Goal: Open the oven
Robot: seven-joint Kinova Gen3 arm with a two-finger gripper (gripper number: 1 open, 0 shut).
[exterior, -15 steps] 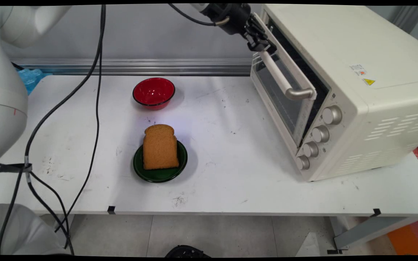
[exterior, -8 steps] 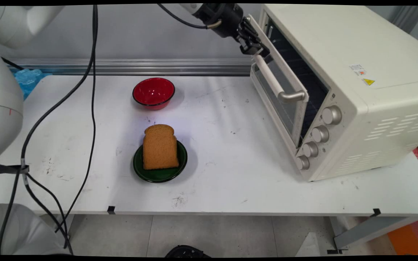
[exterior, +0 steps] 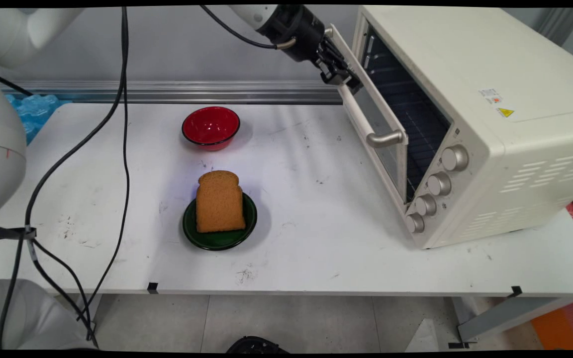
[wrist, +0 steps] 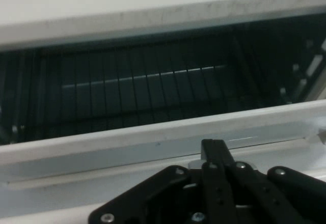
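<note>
Gripping the handle (exterior: 361,117) of the partly open oven door (exterior: 383,144), the end effector (exterior: 338,74) pinches its far end — toast (exterior: 219,201) on a green plate (exterior: 212,239) sits apart on the tabletop (exterior: 316,238).

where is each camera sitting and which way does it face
Main view: fixed above the table's near side, looking down across it to the wall; it takes in the bread slice on a green plate, a red bowl and the toaster oven; arm, cables and pincer show.
Hand view: on the hand, facing the oven's wire rack over the door's top edge; only the pincer linkage shows.
Shared: the part-open oven door and the pincer on its handle.
</note>
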